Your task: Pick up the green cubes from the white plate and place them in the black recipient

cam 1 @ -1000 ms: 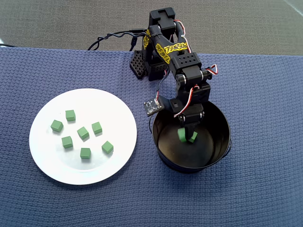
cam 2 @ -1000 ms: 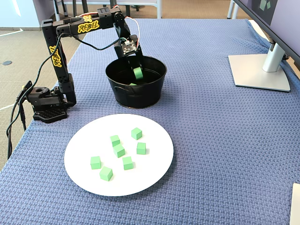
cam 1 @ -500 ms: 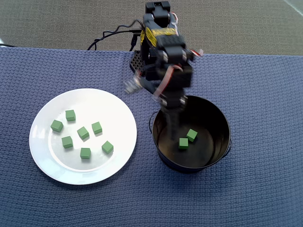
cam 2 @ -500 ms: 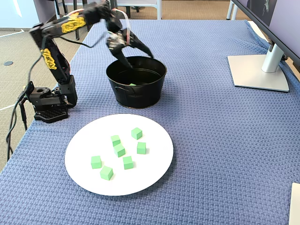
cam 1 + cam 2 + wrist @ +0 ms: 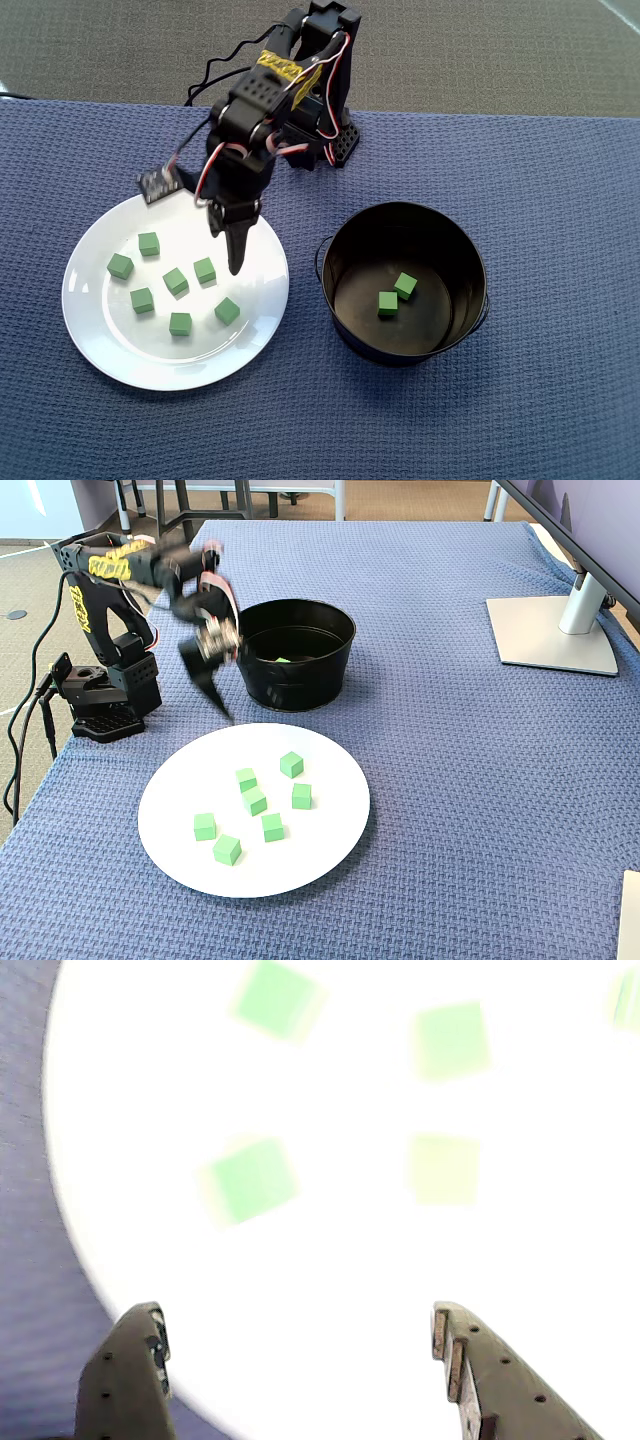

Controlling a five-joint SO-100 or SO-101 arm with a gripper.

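Green cubes on white plate, two in black recipient, hand spread, empty, above plate

A blue waffle-weave cloth covers the table to its edges in the fixed view. A monitor stand with a flat grey base sits near the table's right edge, and chair or table legs stand on the floor beyond the far edge. Grey carpet lies past the far edge in the overhead view, under even, bright light.
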